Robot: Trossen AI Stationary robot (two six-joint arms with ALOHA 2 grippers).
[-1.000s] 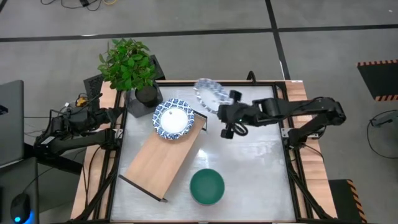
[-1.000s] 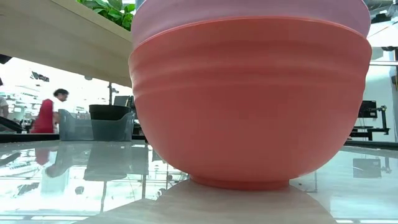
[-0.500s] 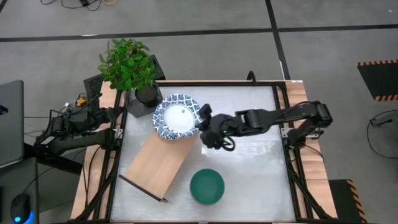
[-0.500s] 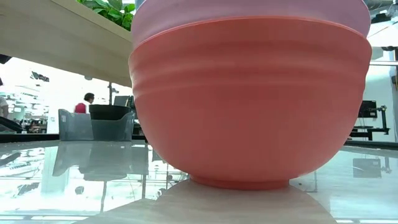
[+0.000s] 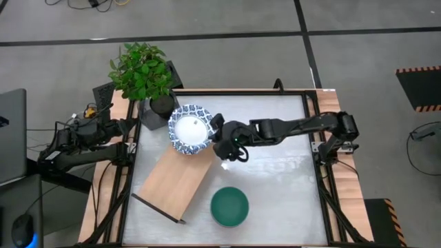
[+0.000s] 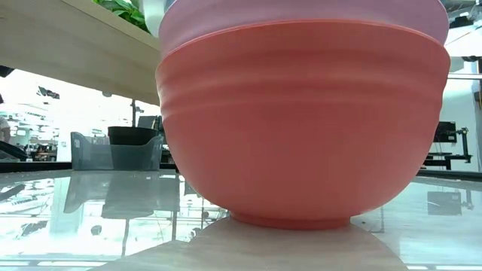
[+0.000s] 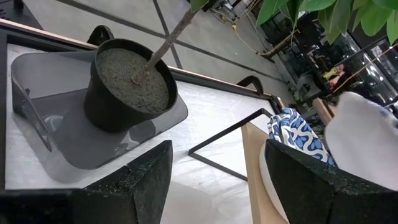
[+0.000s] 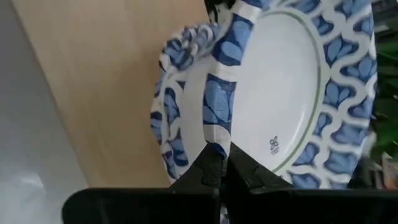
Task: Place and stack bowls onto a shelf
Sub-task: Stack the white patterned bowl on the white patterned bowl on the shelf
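Right pincer (image 5: pixel 219 131), clamped on a blue-and-white patterned bowl's rim (image 8: pixel 214 93), nested it on the light-wood shelf's (image 5: pixel 176 179) far end; release seemed next.

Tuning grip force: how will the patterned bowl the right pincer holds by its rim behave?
The patterned bowl looks glazed, so probably stiff yet slippery. The right pincer pinches only its thin rim, so it may pivot. Likely breakable if it drops onto the bowl below.

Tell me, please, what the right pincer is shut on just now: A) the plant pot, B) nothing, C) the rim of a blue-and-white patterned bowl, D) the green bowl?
C: the right pincer pinches the rim of the blue-and-white bowl, held over another patterned bowl on the shelf.
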